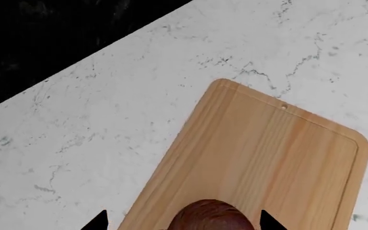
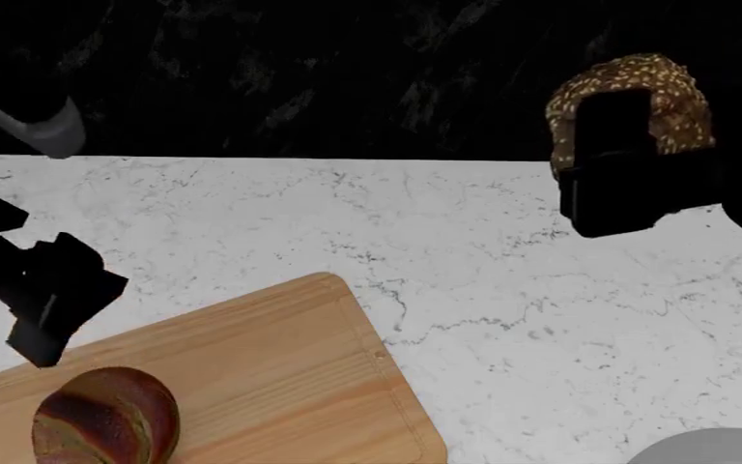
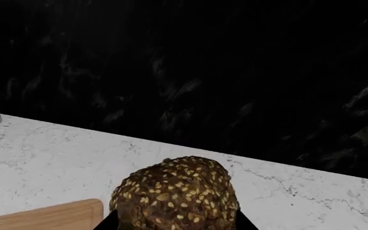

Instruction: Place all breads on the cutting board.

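**Two rolls, one board**

Lower left of head view: left gripper (image 2: pixel 49 333) spread wide, empty, above striped roll (image 2: pixel 105 418) resting on cutting board (image 2: pixel 281 367). Upper right: right gripper (image 2: pixel 629 169) clamped around seeded roll (image 2: pixel 632 101), raised over marble counter (image 2: pixel 500 251). Only head view catches grey plate (image 2: pixel 719 447); only the right wrist view shows the seeds close.

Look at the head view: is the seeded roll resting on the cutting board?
No. The seeded roll is held up in the right gripper, away from the cutting board, where only the striped roll sits.
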